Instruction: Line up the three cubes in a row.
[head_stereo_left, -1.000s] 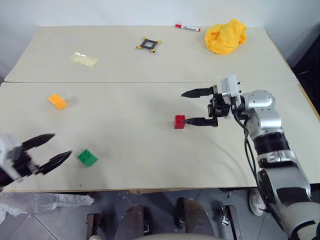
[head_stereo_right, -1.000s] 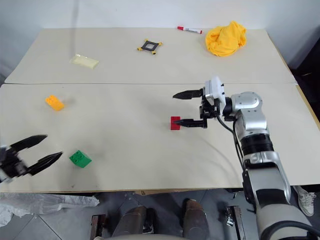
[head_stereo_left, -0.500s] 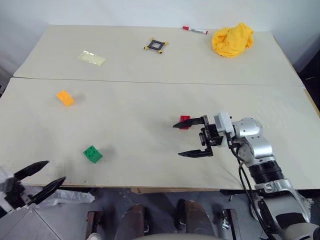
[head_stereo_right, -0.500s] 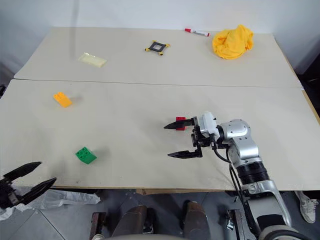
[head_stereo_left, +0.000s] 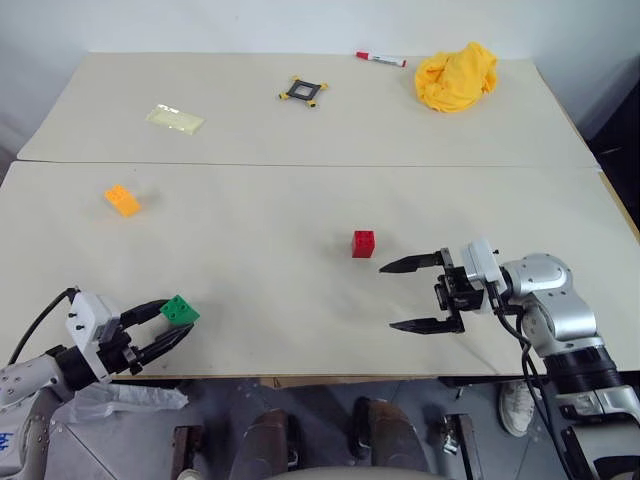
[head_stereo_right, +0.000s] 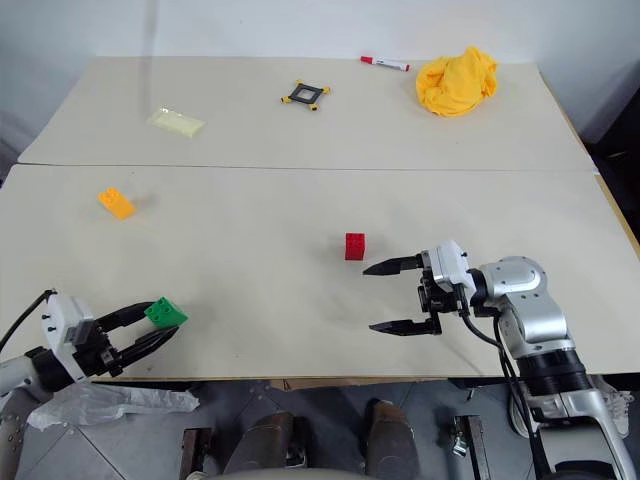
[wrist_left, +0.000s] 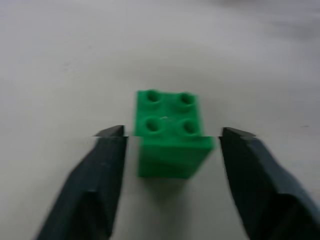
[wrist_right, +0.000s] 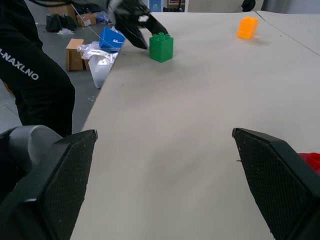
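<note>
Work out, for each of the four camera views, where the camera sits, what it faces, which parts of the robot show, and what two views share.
Left eye view: head camera, looking down over the table; left gripper around the green brick, right gripper open.
Right eye view: its stereo twin, same scene.
Left wrist view: looks along two black fingers flanking the green brick, gaps showing.
Right wrist view: looks across the table between its fingers toward the orange brick.
Shared: all show the green brick.

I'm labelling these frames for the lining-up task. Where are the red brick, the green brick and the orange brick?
red brick (head_stereo_left: 363, 244): left eye view, on its front face.
green brick (wrist_left: 170, 129): left wrist view, on its studded top.
orange brick (head_stereo_right: 116, 204): right eye view, on its top.
</note>
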